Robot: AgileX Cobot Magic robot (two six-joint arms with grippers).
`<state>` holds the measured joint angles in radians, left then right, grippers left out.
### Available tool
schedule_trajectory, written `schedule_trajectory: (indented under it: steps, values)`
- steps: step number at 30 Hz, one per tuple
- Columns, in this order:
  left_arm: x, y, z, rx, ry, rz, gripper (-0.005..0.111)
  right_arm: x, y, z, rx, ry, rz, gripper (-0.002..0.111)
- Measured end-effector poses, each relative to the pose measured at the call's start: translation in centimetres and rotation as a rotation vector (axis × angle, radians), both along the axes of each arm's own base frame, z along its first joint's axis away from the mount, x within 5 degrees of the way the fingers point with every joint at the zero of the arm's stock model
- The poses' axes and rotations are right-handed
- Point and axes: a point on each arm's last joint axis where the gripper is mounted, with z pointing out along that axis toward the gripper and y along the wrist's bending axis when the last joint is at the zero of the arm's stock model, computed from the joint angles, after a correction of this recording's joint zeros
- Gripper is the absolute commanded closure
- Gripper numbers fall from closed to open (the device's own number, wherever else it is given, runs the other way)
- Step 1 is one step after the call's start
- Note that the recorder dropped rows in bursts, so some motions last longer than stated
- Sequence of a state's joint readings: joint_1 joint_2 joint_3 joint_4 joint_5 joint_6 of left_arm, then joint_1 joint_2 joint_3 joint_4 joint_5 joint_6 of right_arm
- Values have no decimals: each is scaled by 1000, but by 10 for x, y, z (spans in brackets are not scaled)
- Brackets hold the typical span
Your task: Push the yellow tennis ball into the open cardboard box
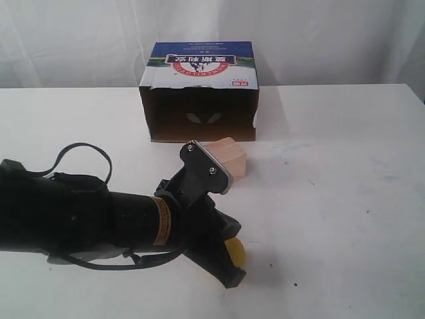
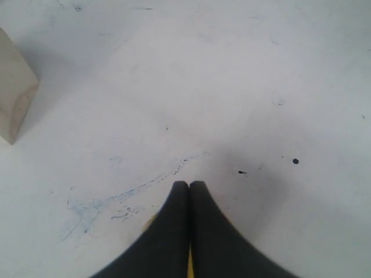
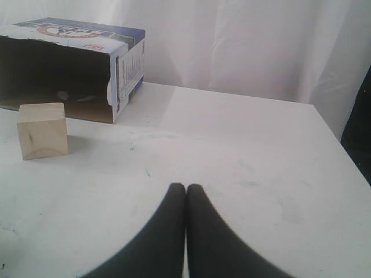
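Exterior view showed me the yellow tennis ball [image 1: 235, 251] right by the left fingers [image 2: 179, 200]; the left wrist view caught only a yellow sliver beneath them. Left and right fingers [image 3: 177, 200] were pressed together, holding nothing. Ball lay well apart from the open cardboard box [image 1: 199, 63], past the wooden cube [image 1: 236, 156]. Box lettering was upside down, unreadable.

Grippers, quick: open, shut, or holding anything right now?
Left gripper: jaws shut, gripping nothing; the yellow tennis ball sits right by it.
Right gripper: jaws shut, holding nothing.
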<state>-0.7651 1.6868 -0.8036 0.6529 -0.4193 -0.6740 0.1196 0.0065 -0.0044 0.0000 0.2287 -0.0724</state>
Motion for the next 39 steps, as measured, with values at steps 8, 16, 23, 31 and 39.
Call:
schedule_trajectory:
  steps: [8, 16, 23, 31, 39]
  values:
    - [3, -7, -12, -5, 9, -29, 107, 0, 0, 0, 0, 0, 0, 108]
    - [4, -8, -15, 21, 8, -50, 107, 0, 0, 0, 0, 0, 0, 108]
    - [2, -5, -14, 48, 19, -46, 107, 0, 0, 0, 0, 0, 0, 108]
    - [-9, 15, -5, 137, 6, -14, 107, 0, 0, 0, 0, 0, 0, 108]
    - [-6, 62, 3, 374, -21, 114, 107, 0, 0, 0, 0, 0, 0, 108]
